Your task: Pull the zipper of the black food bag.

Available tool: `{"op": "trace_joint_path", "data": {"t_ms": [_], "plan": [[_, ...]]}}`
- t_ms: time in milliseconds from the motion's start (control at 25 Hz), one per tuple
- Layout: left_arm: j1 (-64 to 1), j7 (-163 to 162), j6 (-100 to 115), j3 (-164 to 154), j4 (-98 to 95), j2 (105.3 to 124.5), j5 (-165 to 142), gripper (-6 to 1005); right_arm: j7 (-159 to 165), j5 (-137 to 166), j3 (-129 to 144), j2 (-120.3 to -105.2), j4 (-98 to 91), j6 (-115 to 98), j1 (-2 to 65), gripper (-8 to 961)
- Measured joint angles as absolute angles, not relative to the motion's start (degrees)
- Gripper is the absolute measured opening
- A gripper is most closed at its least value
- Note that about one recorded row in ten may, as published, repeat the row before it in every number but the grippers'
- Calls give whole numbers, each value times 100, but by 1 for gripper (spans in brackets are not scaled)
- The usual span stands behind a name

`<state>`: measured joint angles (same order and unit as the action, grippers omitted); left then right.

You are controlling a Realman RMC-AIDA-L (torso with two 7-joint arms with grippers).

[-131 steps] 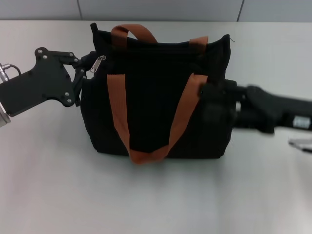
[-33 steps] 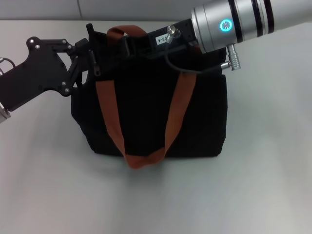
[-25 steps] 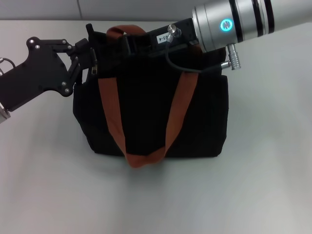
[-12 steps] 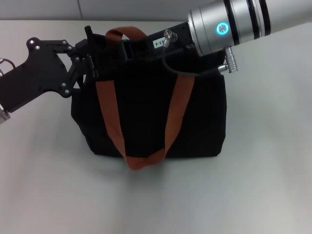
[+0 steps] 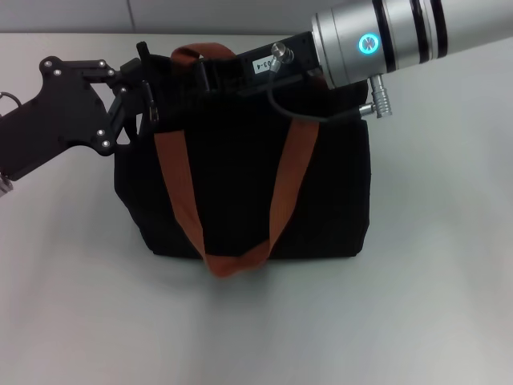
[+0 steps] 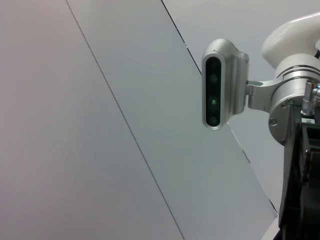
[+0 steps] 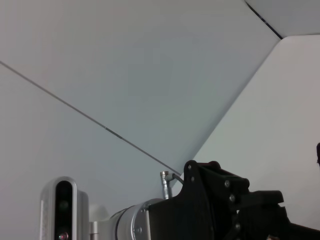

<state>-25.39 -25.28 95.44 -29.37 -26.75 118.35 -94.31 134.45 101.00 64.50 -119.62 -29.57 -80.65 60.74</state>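
- Black fabric, boxy: the black food bag (image 5: 248,192) stands on the pale table (image 5: 433,305), with orange-brown webbing straps (image 5: 180,192).
- Left gripper (image 5: 144,84) pinches the bag's top left corner.
- Right gripper (image 5: 210,74) is at the top edge; its finger state I cannot tell.
- Zipper is not visible.

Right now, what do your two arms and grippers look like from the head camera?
The left gripper is a flat matte-black plate body with silver screw heads and black linkage fingers. The right arm is a silver cylinder with black bands and a glowing teal ring light, a silver plug, a black cable and a white-labelled black block.
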Motion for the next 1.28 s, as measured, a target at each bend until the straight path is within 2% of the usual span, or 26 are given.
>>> {"op": "trace_joint_path", "data": {"t_ms": [1280], "plan": [[-2555, -2619, 9620, -2976, -2703, 11838, -9416, 70, 13282, 9921, 6614, -11970, -3009, -7881, 5968, 789]]}}
